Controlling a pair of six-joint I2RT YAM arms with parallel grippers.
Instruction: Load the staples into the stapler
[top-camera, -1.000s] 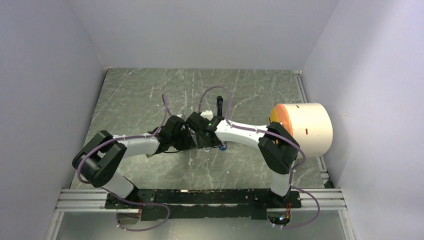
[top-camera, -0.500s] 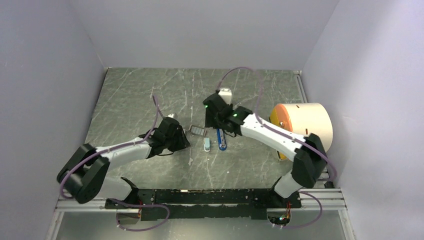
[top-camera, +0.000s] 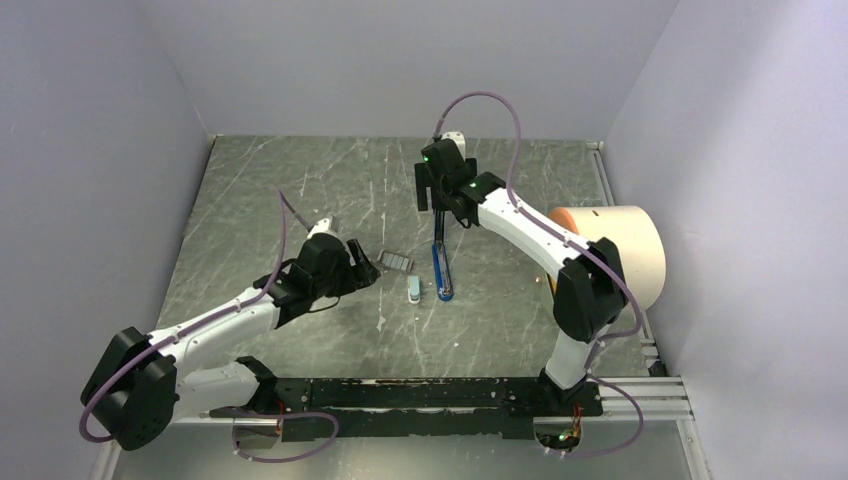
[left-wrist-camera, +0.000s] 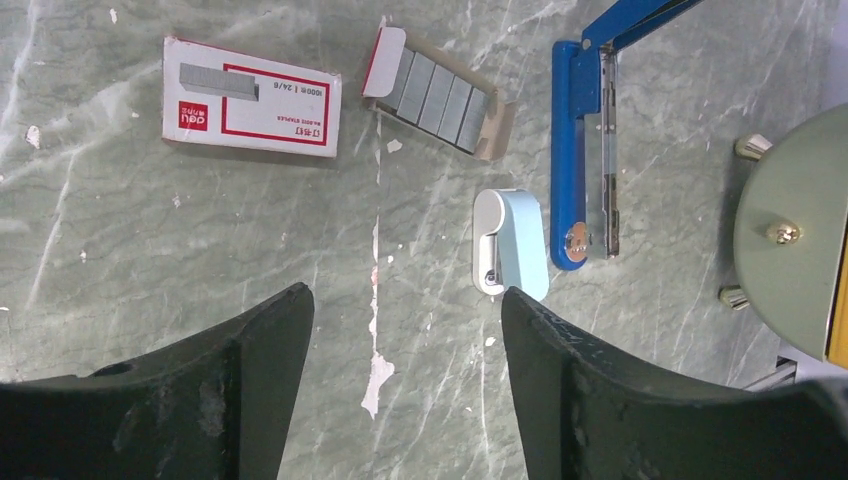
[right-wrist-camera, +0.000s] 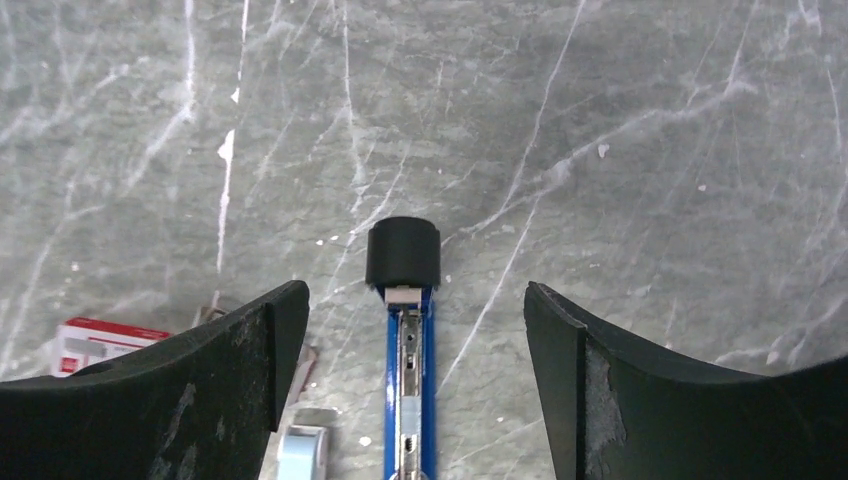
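Note:
The blue stapler (top-camera: 441, 270) lies open at mid-table, its metal rail (left-wrist-camera: 603, 150) facing up and its black end (right-wrist-camera: 403, 253) pointing away. A pale silvery strip (right-wrist-camera: 409, 412) sits in the rail. More staples (left-wrist-camera: 437, 91) fill the grey tray (top-camera: 397, 262) just left of the stapler. The red-and-white box (left-wrist-camera: 250, 97) lies further left. My left gripper (top-camera: 366, 270) (left-wrist-camera: 405, 295) hovers open near the tray, holding nothing. My right gripper (top-camera: 443, 208) (right-wrist-camera: 415, 290) hangs open above the stapler's far end, also holding nothing.
A small light-blue and white object (top-camera: 414, 290) (left-wrist-camera: 510, 245) lies between the tray and the stapler's near end. A large cream cylinder with an orange face (top-camera: 612, 255) stands at the right edge. Walls close in the left, back and right.
The left arm has mostly just risen, and the right has drawn back from the stapler toward the far side. Both grippers have opened, and the stapler and tray are now uncovered.

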